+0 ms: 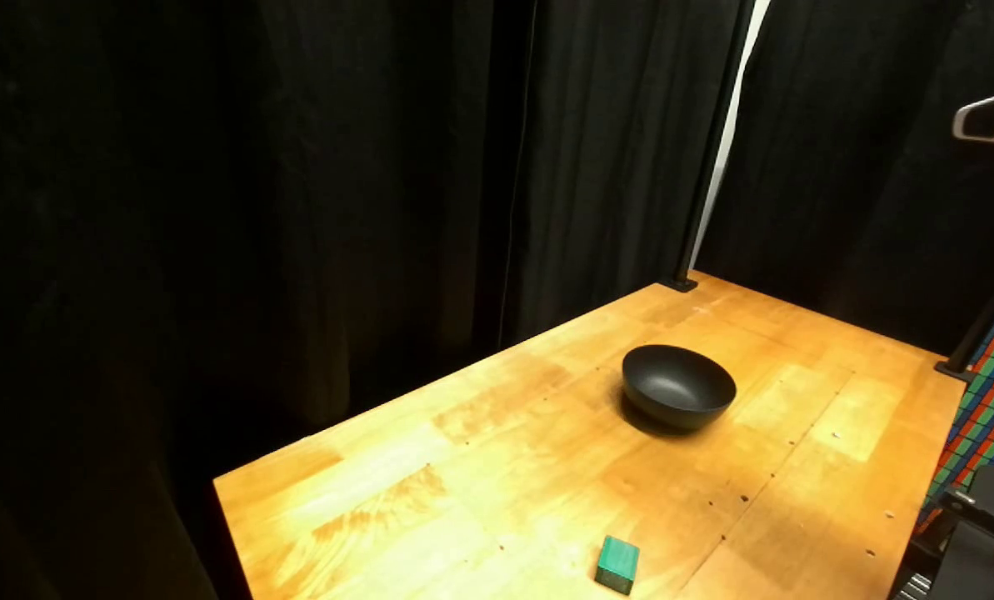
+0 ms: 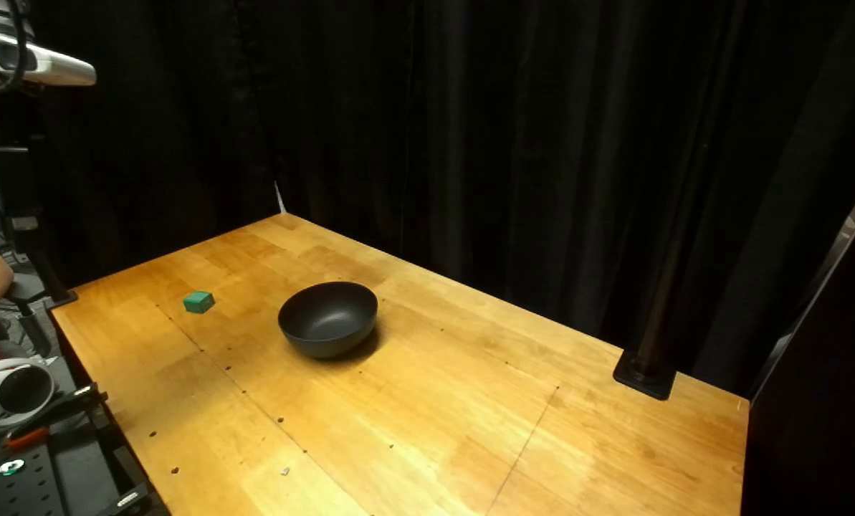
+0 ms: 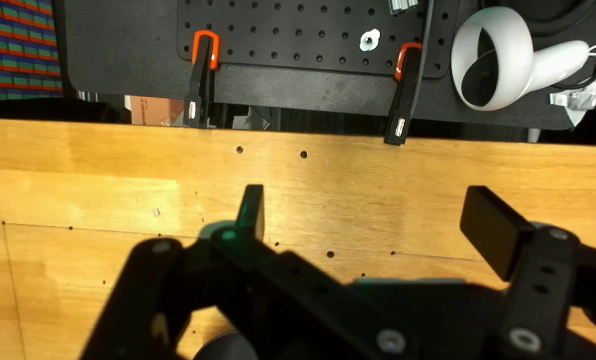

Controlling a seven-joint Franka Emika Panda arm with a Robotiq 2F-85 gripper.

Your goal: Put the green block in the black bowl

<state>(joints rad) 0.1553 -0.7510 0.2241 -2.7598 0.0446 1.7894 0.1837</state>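
The green block [image 1: 617,564] lies on the wooden table in both exterior views [image 2: 198,302], apart from the bowl. It does not show in the wrist view. The black bowl [image 1: 678,387] stands upright on the table, also in both exterior views [image 2: 328,319], and its inside looks empty. A piece of its rim shows at the bottom of the wrist view [image 3: 228,347], partly hidden by my gripper. My gripper [image 3: 371,215] is open with nothing between its fingers, above the table near its edge. Its fingers cannot be made out in the exterior views.
The wooden table [image 2: 427,401] has posts at its corners [image 2: 646,373] and black curtains behind. Along one edge stands a black perforated plate [image 3: 302,35] with two orange-tipped clamps [image 3: 402,100] reaching onto the table edge. A white controller [image 3: 497,60] lies beside it.
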